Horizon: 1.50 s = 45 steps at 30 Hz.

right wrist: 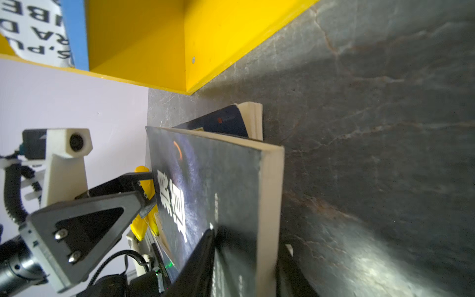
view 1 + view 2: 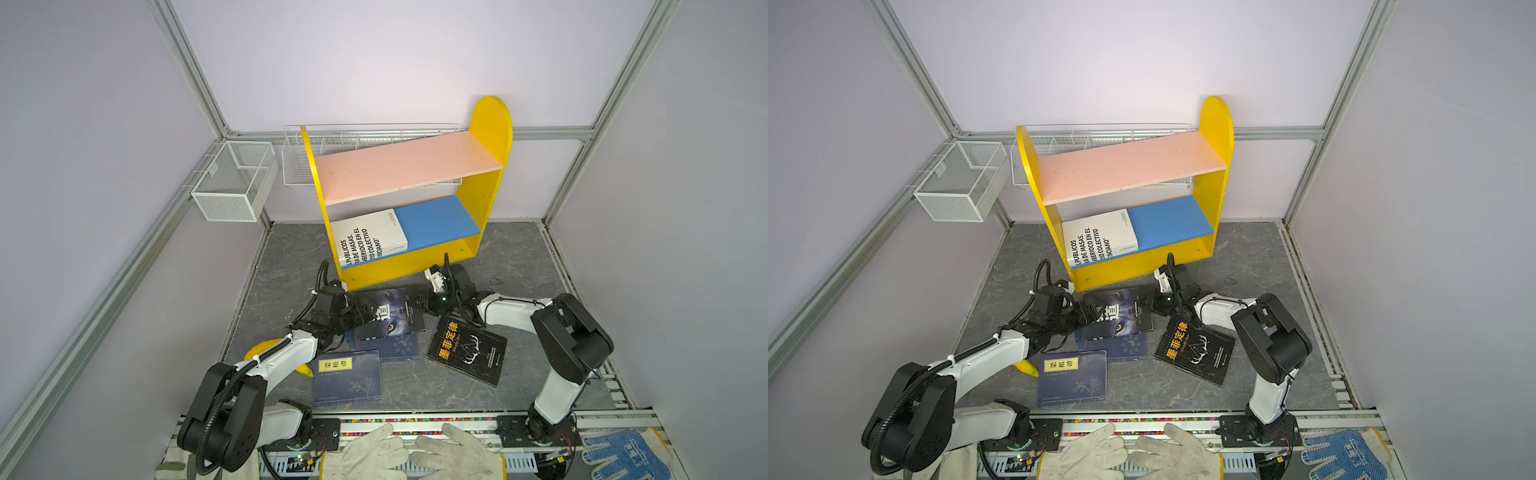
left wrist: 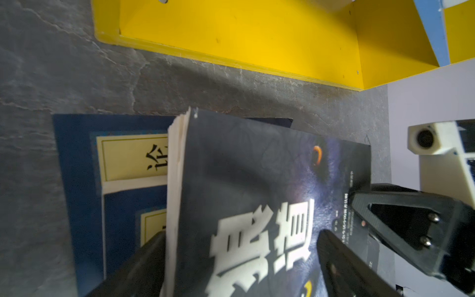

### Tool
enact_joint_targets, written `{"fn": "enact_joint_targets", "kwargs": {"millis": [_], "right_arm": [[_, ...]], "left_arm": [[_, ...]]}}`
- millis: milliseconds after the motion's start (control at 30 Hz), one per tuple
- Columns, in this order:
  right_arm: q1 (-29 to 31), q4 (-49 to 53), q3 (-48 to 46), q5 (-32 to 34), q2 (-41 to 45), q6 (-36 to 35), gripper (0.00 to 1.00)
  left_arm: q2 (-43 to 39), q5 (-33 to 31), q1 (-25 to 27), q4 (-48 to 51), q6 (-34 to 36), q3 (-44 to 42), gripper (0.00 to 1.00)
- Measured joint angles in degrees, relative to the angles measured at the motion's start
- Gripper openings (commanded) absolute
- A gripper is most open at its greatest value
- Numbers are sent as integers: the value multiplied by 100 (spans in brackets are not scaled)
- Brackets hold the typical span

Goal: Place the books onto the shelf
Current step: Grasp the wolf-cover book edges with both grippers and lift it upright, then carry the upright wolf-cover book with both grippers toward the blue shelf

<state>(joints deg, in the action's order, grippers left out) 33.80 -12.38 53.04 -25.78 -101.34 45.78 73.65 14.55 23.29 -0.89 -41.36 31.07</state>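
Fingers [image 1: 203, 259] of the right gripper [image 2: 419, 306] closing on the right edge of the black wolf-eye book [image 2: 399, 320], one on the cover, one beneath. Left gripper [image 2: 368, 315] spread wide at the opposite edge, one finger [image 3: 341, 267] over the cover, its partner beside the page block; not closed on the book. Book resting on navy books [image 2: 395, 348], just in front of the shelf [image 2: 490, 124], with a strip of bare table [image 2: 519, 257] between. Pink upper board [image 2: 407, 166] bare. Blue lower board [image 2: 440, 220] free on its right half, white book [image 2: 370, 241] flat on its left. A further navy book [image 2: 347, 376] and a second black book [image 2: 467, 349] lie apart, nearer the front. Number of navy books underneath unclear. Banana [image 2: 262, 347] mostly behind the left arm. White book's title cut off by the shelf side.
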Motion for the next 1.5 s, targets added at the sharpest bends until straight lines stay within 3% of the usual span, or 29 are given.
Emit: {"fn": "enact_joint_targets", "kwargs": {"millis": [233, 600, 933, 1133, 1500], "right_arm": [[-227, 474, 7, -74, 619, -192, 13], [-772, 1008, 57, -356, 1169, -238, 7], [-1386, 1388, 310, -1156, 2280, -339, 8], [-1499, 1252, 308, -1626, 2653, -203, 8], [-1843, 173, 251, -2479, 2881, 444, 9]], "left_arm": [[254, 114, 55, -15, 11, 422, 90], [-155, 122, 74, 234, 339, 883, 97], [-442, 1405, 74, 66, 216, 887, 96], [-389, 2214, 74, -739, -79, 861, 84], [175, 3506, 24, -3276, -1244, 625, 63]]}}
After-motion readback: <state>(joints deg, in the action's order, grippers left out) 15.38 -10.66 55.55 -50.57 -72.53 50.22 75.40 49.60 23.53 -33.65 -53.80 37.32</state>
